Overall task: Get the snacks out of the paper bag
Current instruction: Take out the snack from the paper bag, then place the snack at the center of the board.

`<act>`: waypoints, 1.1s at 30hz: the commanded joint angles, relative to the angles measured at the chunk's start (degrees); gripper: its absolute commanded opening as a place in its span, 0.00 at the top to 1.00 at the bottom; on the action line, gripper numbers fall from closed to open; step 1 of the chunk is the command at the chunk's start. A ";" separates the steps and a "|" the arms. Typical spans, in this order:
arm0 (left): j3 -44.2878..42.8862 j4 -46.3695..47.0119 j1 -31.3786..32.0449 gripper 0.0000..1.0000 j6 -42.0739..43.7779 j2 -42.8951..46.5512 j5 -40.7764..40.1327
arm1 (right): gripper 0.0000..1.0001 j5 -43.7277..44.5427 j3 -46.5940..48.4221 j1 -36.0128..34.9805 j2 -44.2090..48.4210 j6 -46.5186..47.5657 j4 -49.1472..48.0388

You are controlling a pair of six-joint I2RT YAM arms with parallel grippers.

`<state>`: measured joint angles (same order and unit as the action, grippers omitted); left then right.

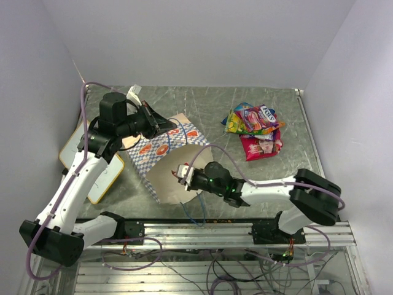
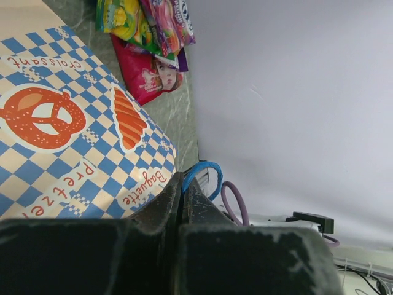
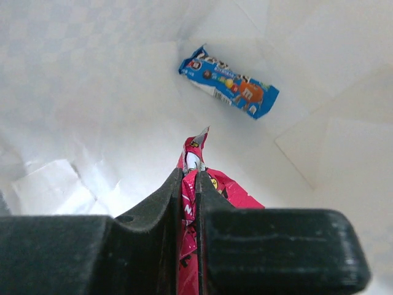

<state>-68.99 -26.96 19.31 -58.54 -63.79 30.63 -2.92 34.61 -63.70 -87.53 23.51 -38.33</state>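
The paper bag [image 1: 161,153] lies on its side mid-table, with its checkered band up and its mouth toward my right arm. My left gripper [image 1: 161,126] is at the bag's far rim. In the left wrist view, the left gripper [image 2: 182,179] is shut on the bag's blue cord handle [image 2: 206,169]. My right gripper [image 1: 184,174] reaches into the mouth. Inside the bag, the right gripper [image 3: 190,176] is shut on a red snack packet [image 3: 233,193]. A blue snack packet [image 3: 228,82] lies deeper on the cream inner wall. Several bright snacks [image 1: 255,126] lie piled outside at the right.
A yellow-framed whiteboard [image 1: 83,161] lies at the table's left edge under my left arm. White walls close in the back and both sides. The aluminium rail [image 1: 202,230] with both arm bases runs along the near edge.
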 commanded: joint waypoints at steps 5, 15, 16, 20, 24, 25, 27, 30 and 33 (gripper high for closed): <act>-2.59 2.21 -1.15 0.93 0.94 -2.38 0.58 | 1.00 10.29 1.17 -0.89 13.32 -8.97 17.50; -4.62 -4.07 -2.29 0.93 3.67 -4.32 -0.79 | 1.00 21.84 11.20 -0.97 29.76 -16.44 40.17; -4.97 -4.45 -2.69 0.93 4.56 -4.64 -0.23 | 1.00 23.08 11.79 -0.91 30.71 -16.18 41.75; -8.67 -9.60 -4.36 0.93 8.77 -6.31 -0.68 | 1.00 32.03 13.45 -0.96 34.56 -15.17 45.59; -10.42 -10.79 -5.38 0.93 9.89 -7.74 -0.72 | 1.00 46.73 15.26 -0.67 35.07 -16.57 45.15; -10.58 -10.56 -5.54 0.93 9.77 -8.02 -0.44 | 1.00 49.38 15.68 -0.02 34.57 -17.11 44.80; -10.85 -10.48 -5.83 0.93 9.76 -8.35 -0.31 | 1.00 50.05 16.87 2.90 33.16 -20.63 46.16; -10.86 -10.03 -6.03 0.93 9.60 -8.60 0.13 | 1.00 42.44 17.50 11.77 30.76 -27.82 47.77; -10.90 -10.45 -6.21 0.93 9.70 -8.73 0.60 | 1.00 35.72 17.87 19.69 26.79 -33.05 48.51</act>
<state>-78.11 -36.51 13.78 -50.22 -72.40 30.22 38.11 51.16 -51.81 -56.84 -0.10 7.35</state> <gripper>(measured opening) 0.075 0.085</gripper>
